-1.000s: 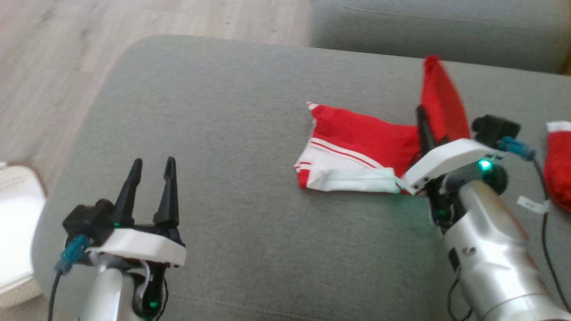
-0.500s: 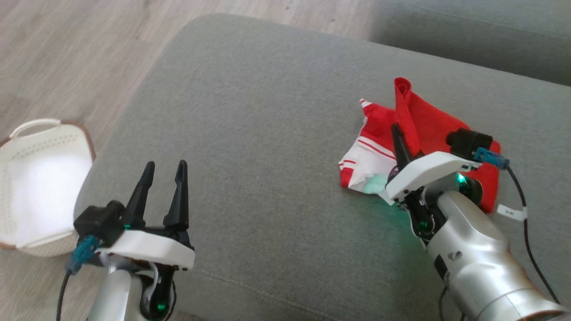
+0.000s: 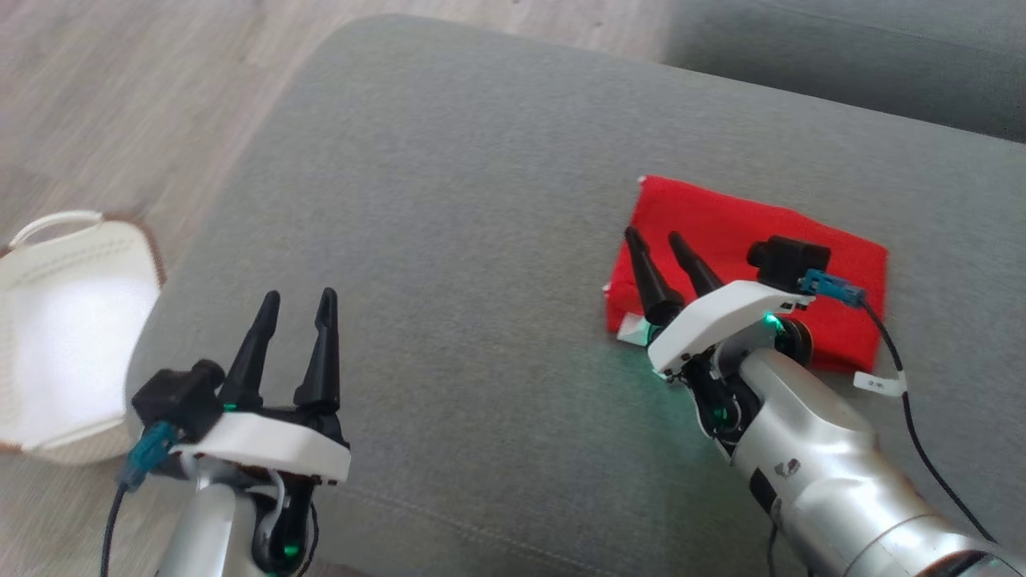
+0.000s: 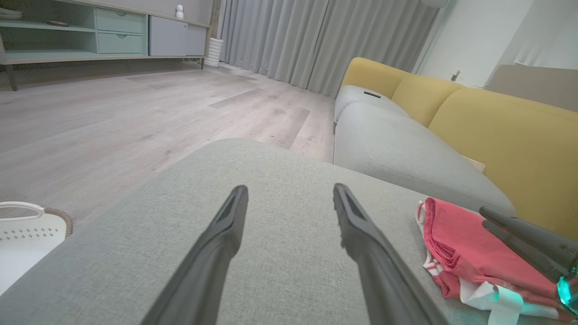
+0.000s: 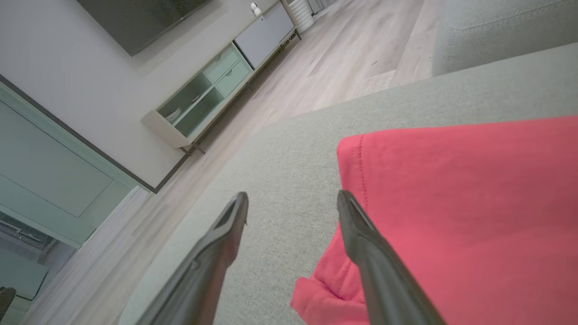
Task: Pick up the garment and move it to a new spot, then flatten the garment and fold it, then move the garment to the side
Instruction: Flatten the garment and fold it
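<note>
Scene: a grey cushion [image 3: 449,200] carries the work, with a white basket [image 3: 72,320] on the floor off its left end.
Garment: the red garment [image 3: 745,240] lies on the right part of the cushion as a flat, compact rectangle, layers stacked, with a bit of white trim poking out at its near-left corner.
Right gripper: the right gripper [image 3: 651,235] has its fingers spread wide and holds nothing. It sits low at the garment's left edge; in the right wrist view one finger is over the red cloth and the other over bare cushion.
Contact: whether the fingers press on the cloth or hover just above it is hard to tell from these angles.
Left gripper: the left gripper [image 3: 299,294] is also spread wide and empty, well apart from the garment over the near-left of the cushion.
Done, by the look of it: the garment is placed, flattened and folded. The top face is smooth and the edges are fairly square.
Not checked: the near edge of the fold is hidden behind the right forearm.
Left to do: the last step, moving the folded garment aside, which calls for a fresh grip through all layers so the fold holds.
</note>
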{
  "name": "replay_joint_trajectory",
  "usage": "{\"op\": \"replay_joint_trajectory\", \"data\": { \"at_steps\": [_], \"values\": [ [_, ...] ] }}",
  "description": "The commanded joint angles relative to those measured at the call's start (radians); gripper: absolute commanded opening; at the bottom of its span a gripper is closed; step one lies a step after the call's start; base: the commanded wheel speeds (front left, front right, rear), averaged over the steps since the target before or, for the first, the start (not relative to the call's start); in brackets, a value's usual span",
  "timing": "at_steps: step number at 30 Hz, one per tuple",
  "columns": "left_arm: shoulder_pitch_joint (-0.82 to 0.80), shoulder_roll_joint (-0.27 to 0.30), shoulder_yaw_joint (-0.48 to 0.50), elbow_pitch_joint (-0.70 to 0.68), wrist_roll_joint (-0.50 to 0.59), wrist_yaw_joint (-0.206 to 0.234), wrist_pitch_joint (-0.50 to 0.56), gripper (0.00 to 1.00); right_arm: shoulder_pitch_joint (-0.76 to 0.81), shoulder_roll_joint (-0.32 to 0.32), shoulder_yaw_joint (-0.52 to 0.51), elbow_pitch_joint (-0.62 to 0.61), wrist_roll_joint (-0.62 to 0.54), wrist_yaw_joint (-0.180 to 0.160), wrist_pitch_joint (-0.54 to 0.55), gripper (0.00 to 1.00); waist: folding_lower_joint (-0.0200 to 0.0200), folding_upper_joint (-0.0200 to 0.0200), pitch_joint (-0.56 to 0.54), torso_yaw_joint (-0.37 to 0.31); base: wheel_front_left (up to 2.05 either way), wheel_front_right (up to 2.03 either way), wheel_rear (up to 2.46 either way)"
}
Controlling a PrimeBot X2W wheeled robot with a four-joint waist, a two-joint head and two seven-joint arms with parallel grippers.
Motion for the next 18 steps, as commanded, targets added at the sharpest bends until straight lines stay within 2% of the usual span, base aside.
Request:
{"op": "replay_joint_trajectory", "data": {
  "at_steps": [1,5,9,15,16,18],
  "values": [
    [-0.04,0.005,0.034,-0.035,-0.001,-0.006,-0.008,1.0,-0.034,0.014,0.017,-0.029,0.006,0.007,-0.018,1.0,-0.0001,0.0,-0.01,-0.026,0.0,0.0,0.0],
    [-0.038,0.005,0.049,-0.055,0.0,-0.006,-0.008,1.0,-0.067,0.014,0.004,-0.007,-0.052,0.007,-0.025,1.0,-0.0001,0.0,-0.024,-0.094,0.0,0.0,0.0],
    [-0.039,0.005,0.06,-0.084,-0.001,-0.006,-0.008,1.0,-0.072,0.006,-0.111,-0.032,-0.217,0.007,-0.025,1.0,-0.0001,0.0,-0.033,-0.17,0.0,0.0,0.0],
    [-0.047,0.005,0.088,-0.115,-0.004,-0.006,-0.008,1.0,0.056,-0.037,-0.335,-0.204,-0.517,0.007,-0.025,1.0,-0.0001,0.0,-0.038,-0.266,0.0,0.0,0.0],
    [-0.047,0.005,0.087,-0.121,0.0,-0.006,-0.008,1.0,0.114,-0.037,-0.403,-0.267,-0.61,0.007,-0.025,1.0,-0.0001,0.0,-0.04,-0.291,0.0,0.0,0.0],
    [-0.043,0.005,0.09,-0.125,0.003,-0.006,-0.008,1.0,0.167,-0.03,-0.467,-0.328,-0.687,0.007,-0.025,1.0,-0.0001,0.0,-0.041,-0.314,0.0,0.0,0.0]
  ]
}}
